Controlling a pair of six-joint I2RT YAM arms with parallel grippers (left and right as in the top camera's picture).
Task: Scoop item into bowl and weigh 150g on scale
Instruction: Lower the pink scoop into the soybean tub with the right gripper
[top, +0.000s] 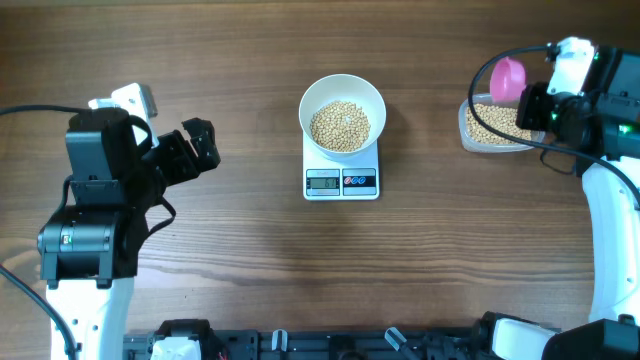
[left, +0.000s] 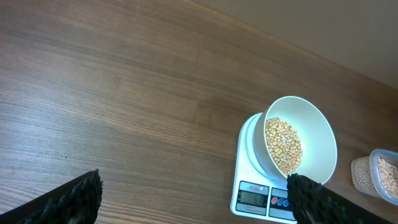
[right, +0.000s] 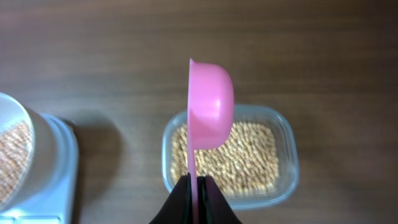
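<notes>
Soybeans (top: 340, 124) lie heaped in the white bowl (top: 312, 100), which sits on the digital scale (top: 341, 182), well to the right of our left gripper (top: 207, 145); its jaws stand wide apart and hold nothing. Further right, our right gripper (right: 196, 186) is clamped on the handle of a pink scoop (right: 211, 106), which is turned on edge just ahead of its fingers, above a clear tub (right: 283, 134) of more beans.
</notes>
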